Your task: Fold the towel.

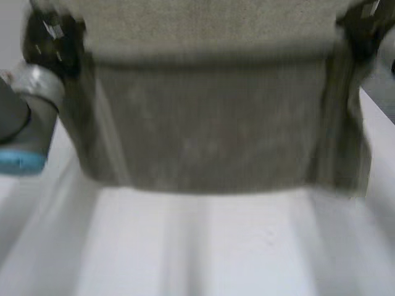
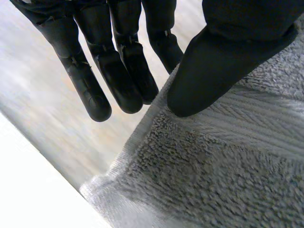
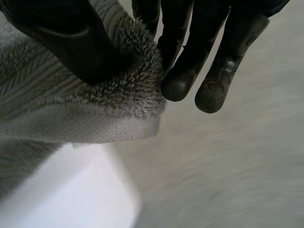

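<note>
Holds the towel [image 1: 203, 135] up above the white table [image 1: 203, 246], spread wide and hanging from its upper edge. Pinches the corner at 10 o'clock with the left hand [image 1: 52, 38], thumb [image 2: 209, 71] pressed on the pile, fingers [image 2: 118, 80] along the edge. Grips the corner at 2 o'clock with the right hand [image 1: 364, 29] likewise, thumb over the terry, fingertips [image 3: 178, 85] at the hem.

Black fingers [image 2: 90, 90], grey arm [image 1: 32, 86], light-blue cap [image 1: 21, 161]

Left hand [image 2: 222, 59], right hand [image 3: 187, 52]: apparent pinch on towel [image 1: 210, 135]
</note>
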Robot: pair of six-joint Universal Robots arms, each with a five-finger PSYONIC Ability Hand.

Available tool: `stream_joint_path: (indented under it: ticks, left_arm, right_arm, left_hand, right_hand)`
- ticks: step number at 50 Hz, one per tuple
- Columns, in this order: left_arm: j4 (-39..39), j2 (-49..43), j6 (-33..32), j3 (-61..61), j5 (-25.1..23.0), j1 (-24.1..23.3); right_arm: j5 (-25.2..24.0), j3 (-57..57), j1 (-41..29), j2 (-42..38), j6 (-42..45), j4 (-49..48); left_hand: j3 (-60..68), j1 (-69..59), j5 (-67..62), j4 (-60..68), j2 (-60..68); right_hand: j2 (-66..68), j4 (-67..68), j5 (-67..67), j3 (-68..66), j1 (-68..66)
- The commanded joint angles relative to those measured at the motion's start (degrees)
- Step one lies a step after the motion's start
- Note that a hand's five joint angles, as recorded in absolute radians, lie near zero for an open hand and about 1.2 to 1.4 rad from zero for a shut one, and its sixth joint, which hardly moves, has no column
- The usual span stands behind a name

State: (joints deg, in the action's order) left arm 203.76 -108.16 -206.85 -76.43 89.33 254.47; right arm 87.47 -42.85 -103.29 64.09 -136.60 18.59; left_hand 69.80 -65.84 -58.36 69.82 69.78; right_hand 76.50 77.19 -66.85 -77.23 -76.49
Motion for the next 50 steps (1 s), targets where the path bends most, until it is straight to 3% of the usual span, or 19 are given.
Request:
stream_joint_path:
  ticks: [1,5,8,12,20,25,30,35,37,38,39,41,44,50]
  left_arm:
    - [15.71,7.52,7.69,3.92,2.78,0.59]
    - [14.32,9.81,10.67,-0.81,2.60,1.38]
    - [11.50,9.37,10.86,-5.02,2.51,2.00]
    - [10.78,7.71,10.59,-13.98,1.11,2.09]
    - [11.05,-0.10,9.98,-24.89,-0.65,2.70]
    - [10.79,-6.08,9.98,-27.89,-0.74,2.79]
    - [10.52,-7.86,9.71,-29.13,-0.91,2.88]
    - [10.35,-6.02,9.01,-29.30,-0.91,3.23]
    - [10.43,-5.05,9.01,-29.48,-0.83,3.40]
    - [10.43,-4.44,9.01,-29.65,-0.91,3.49]
    - [10.43,-4.08,9.10,-29.83,-0.91,3.58]
    - [10.35,-3.73,9.10,-30.09,-0.91,3.58]
    - [10.35,-2.77,9.10,-30.62,-0.91,3.49]
    - [10.70,-1.88,9.10,-31.94,-0.91,3.49]
  right_arm:
    - [0.07,0.92,0.37,6.75,-14.40,-13.76]
    - [-6.85,-3.02,1.95,6.84,-13.52,-6.15]
    - [-9.23,-6.88,2.21,6.75,-12.03,-1.30]
    - [-9.68,-11.38,2.39,6.40,-10.00,-1.98]
    - [-11.09,-28.79,2.39,4.56,-5.26,-13.76]
    - [-12.24,-42.91,1.95,-1.57,1.14,-27.26]
    - [-11.09,-47.50,1.86,-5.99,8.78,-30.02]
    - [-9.25,-49.70,1.95,-3.11,10.92,-29.93]
    - [-8.80,-50.49,2.12,-0.89,10.21,-29.93]
    - [-8.80,-51.28,2.21,0.85,8.99,-29.93]
    - [-8.80,-51.29,2.21,0.86,8.98,-29.93]
    - [-8.80,-52.51,2.39,3.31,5.40,-29.93]
    - [-8.54,-53.13,2.47,4.64,1.79,-29.84]
    - [-8.45,-53.92,2.83,5.96,-1.48,-29.84]
  left_hand:
    - [10.20,-14.16,-11.64,10.18,10.22]
    - [10.20,-14.16,-11.64,10.18,10.22]
    - [10.20,-14.16,-11.64,10.18,10.22]
    - [10.20,-14.16,-11.64,10.18,10.22]
    - [10.20,-14.16,-11.64,10.18,10.22]
    - [10.20,-14.16,-11.64,10.18,10.22]
    - [10.20,-14.16,-11.64,10.18,10.22]
    - [10.20,-14.16,-11.64,10.18,10.22]
    - [10.20,-14.16,-11.64,10.18,10.22]
    - [10.20,-14.16,-11.64,10.18,10.22]
    - [10.20,-14.16,-11.64,10.18,10.22]
    - [10.20,-14.16,-11.64,10.18,10.22]
    - [10.20,-14.16,-11.64,10.18,10.22]
    - [10.20,-14.16,-11.64,10.18,10.22]
  right_hand:
    - [3.50,2.81,-3.15,-2.77,-3.51]
    - [3.50,2.81,-3.15,-2.77,-3.51]
    - [3.50,2.81,-3.15,-2.77,-3.51]
    - [3.50,2.81,-3.15,-2.77,-3.51]
    - [3.50,2.81,-3.15,-2.77,-3.51]
    - [3.50,2.81,-3.15,-2.77,-3.51]
    - [3.50,2.81,-3.15,-2.77,-3.51]
    - [3.50,2.81,-3.15,-2.77,-3.51]
    - [-4.01,-4.69,4.36,4.74,4.00]
    - [-20.17,-20.85,20.51,20.89,20.16]
    - [-20.33,-21.01,20.67,21.05,20.32]
    - [-33.40,-34.08,33.75,34.13,33.39]
    - [-42.83,-43.51,43.18,43.55,42.82]
    - [-46.23,-46.92,46.58,46.96,46.23]
